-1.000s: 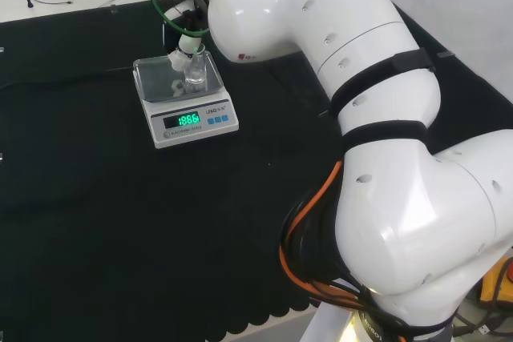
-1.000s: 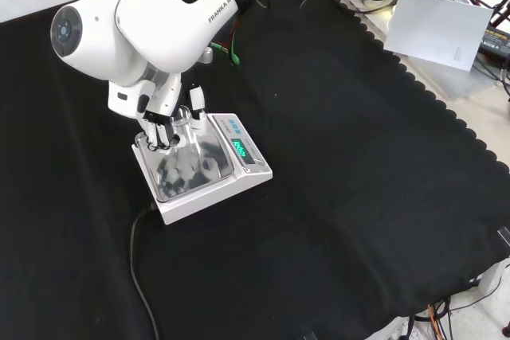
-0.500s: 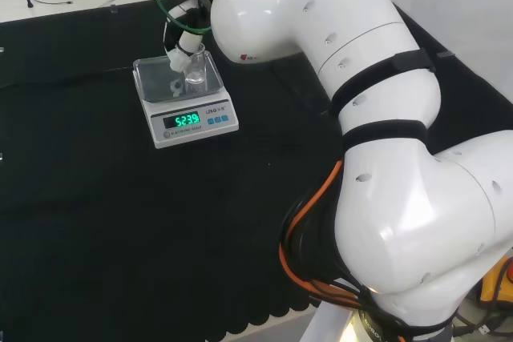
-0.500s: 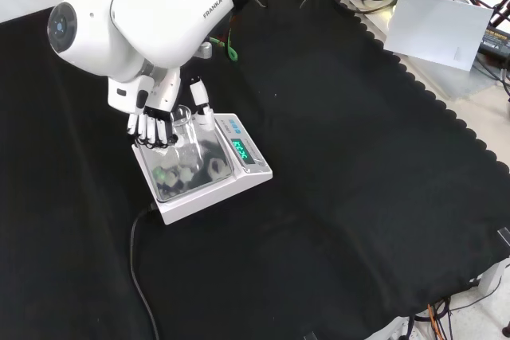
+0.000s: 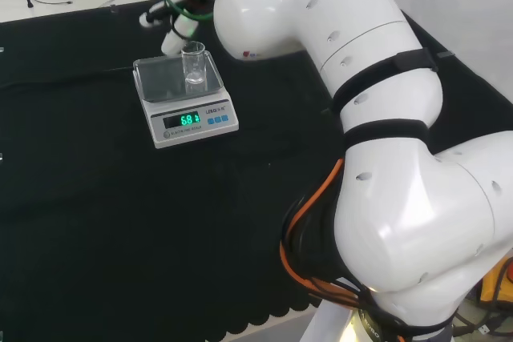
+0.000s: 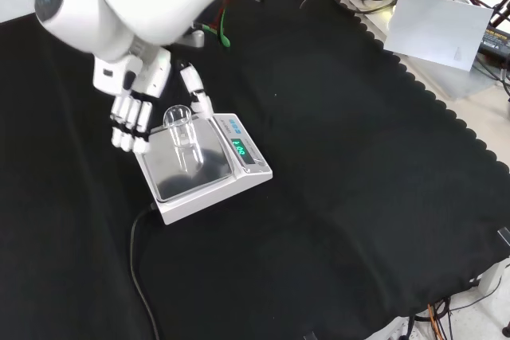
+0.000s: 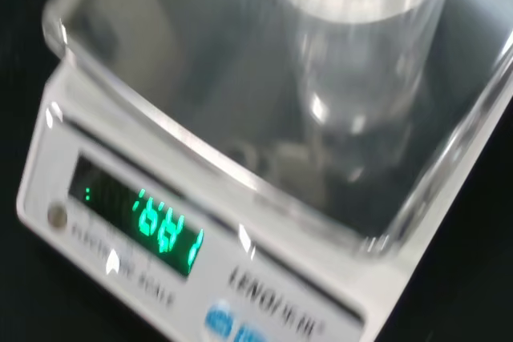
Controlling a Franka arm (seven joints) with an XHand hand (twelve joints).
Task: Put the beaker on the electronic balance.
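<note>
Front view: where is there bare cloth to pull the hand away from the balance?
The cloth is bare from the balance out to its scalloped edge, and below the balance beyond the black cable. It is crowded at the pan's upper corner, where the beaker stands beside the open hand.

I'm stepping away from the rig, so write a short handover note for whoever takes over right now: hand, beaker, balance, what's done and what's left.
Hand: open, fingers straight, holding nothing, raised beside the balance's pan at its left in the front view.
Beaker: upright on the pan of the electronic balance, free of the hand.
Done: the beaker is placed on the balance, whose display is lit.
Left: probably only moving the arm clear of the balance.
</note>
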